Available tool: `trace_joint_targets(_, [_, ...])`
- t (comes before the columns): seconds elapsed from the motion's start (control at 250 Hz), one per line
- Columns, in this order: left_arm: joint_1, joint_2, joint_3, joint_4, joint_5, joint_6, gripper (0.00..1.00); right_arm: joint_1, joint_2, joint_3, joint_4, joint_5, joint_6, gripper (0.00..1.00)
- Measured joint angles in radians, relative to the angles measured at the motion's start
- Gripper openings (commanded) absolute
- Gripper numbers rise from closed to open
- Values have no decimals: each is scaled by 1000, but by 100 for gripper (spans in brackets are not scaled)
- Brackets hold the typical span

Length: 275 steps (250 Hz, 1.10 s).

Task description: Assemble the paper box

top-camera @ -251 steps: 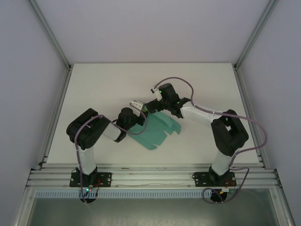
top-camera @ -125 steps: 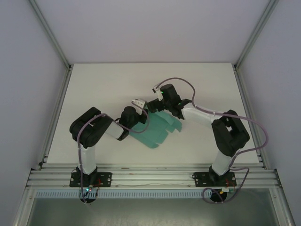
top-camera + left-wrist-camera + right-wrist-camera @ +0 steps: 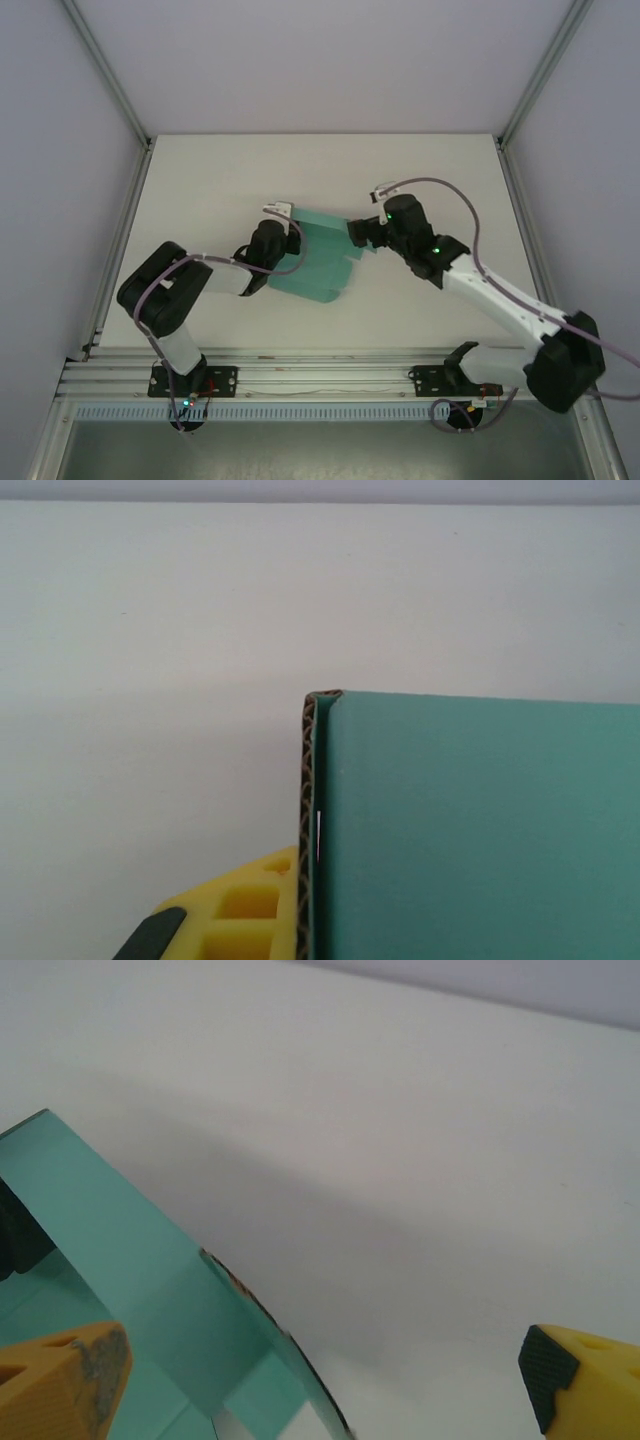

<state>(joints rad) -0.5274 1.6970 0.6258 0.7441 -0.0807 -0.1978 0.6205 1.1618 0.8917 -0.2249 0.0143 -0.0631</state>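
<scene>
the left gripper (image 3: 272, 231) is pinched tight on the left edge of the paper box (image 3: 318, 258). from its wrist you can see the corrugated edge of the teal card running down beside one yellow finger (image 3: 240, 912). the right gripper (image 3: 358, 232) stands spread wide at the card's right corner. a raised teal flap (image 3: 120, 1260) reaches into the gap between its fingers (image 3: 60, 1380). it grips nothing, and i can't tell if it touches. the box lies part-folded in the middle of the table (image 3: 200, 180), between the two arms.

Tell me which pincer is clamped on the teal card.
The left pincer: it is shut on an edge of the paper box, while the right pincer stands wide open at the other end, gripping nothing.
</scene>
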Motion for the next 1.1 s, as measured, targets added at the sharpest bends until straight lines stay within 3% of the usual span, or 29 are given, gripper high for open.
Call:
trace_joint_targets(0.188, [0,-40,3,-119,-23,-50,0,-1,-68,-61,-4,13,0,100])
trace_joint_targets(0.552, [0,-47,3,-181,0,-136,0,-1,177,-63,63,12,16,100])
trace_joint_targets(0.899, [-8,-55,3,-187,19,-195,0,2,269,-79,336,-6,103,100])
trace_joint_targets(1.099, [-8,-88,9,-264,-15,-273,0,49,325,-58,410,105,99,100])
